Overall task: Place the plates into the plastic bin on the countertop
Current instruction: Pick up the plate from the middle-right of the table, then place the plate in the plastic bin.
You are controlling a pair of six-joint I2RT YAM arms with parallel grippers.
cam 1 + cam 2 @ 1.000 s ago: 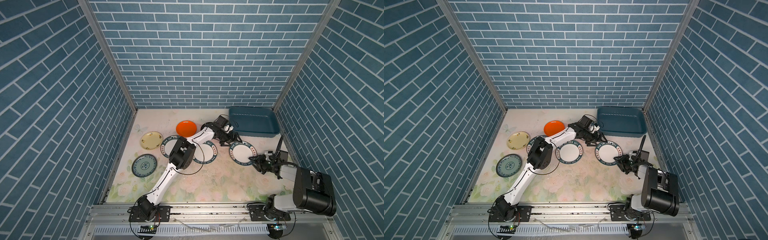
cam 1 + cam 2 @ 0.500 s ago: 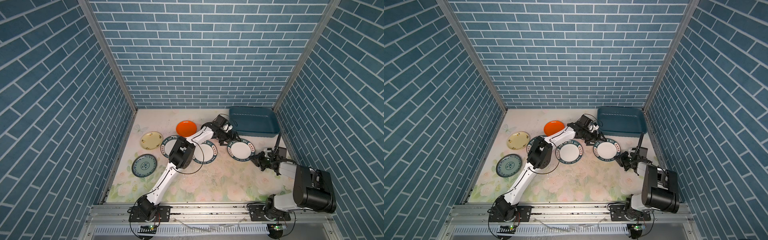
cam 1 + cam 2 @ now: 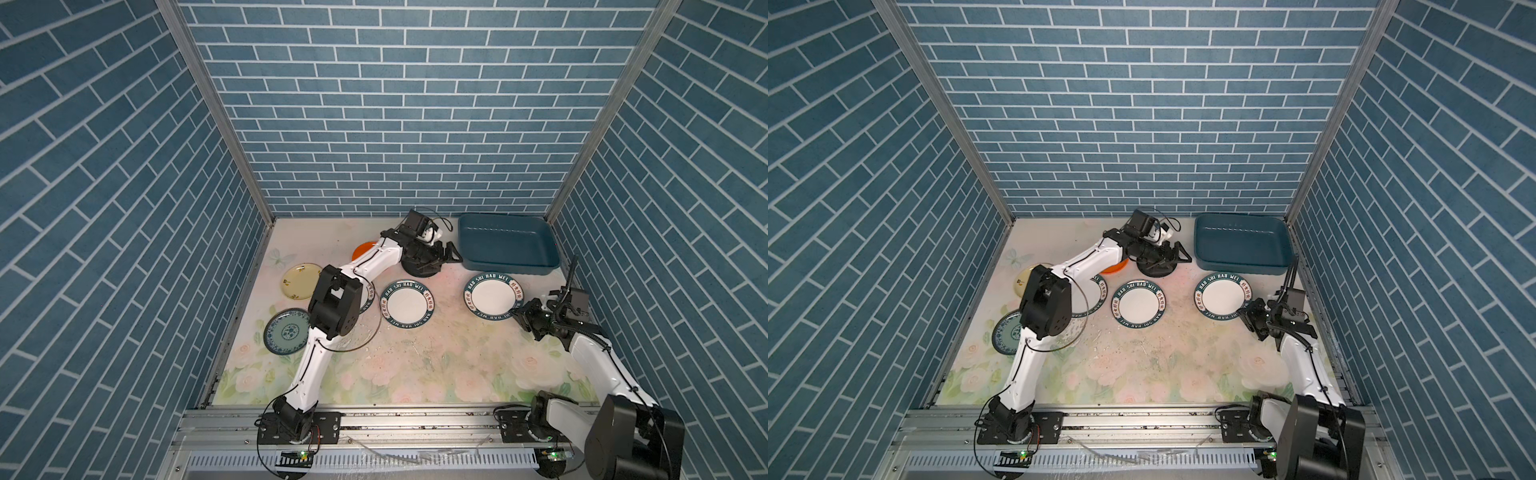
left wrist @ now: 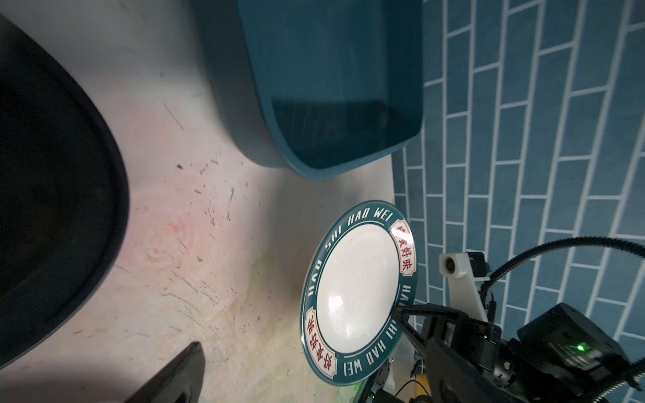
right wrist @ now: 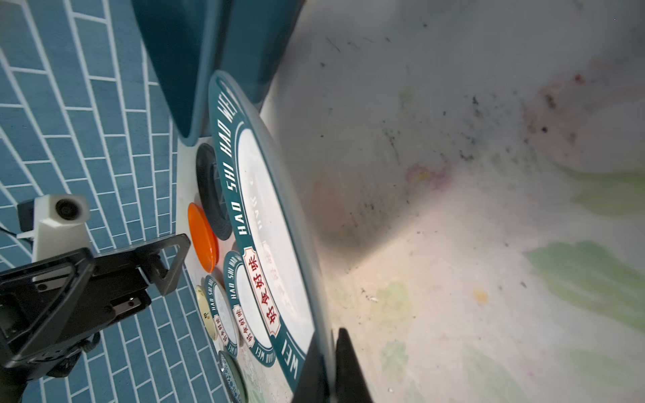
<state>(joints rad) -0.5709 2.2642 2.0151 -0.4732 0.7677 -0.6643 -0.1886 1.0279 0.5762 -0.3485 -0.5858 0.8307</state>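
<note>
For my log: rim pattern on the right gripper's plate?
Plate: dark teal rim, white lettering, red characters; best in left wrist view.

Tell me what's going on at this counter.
The right gripper is shut on the rim of a white lettered plate, just in front of the blue bin. The left gripper hangs open over the black plate beside the bin. No plate is in the bin yet. The orange plate, yellow plate, patterned plate and middle white plate lie on the counter.
</note>
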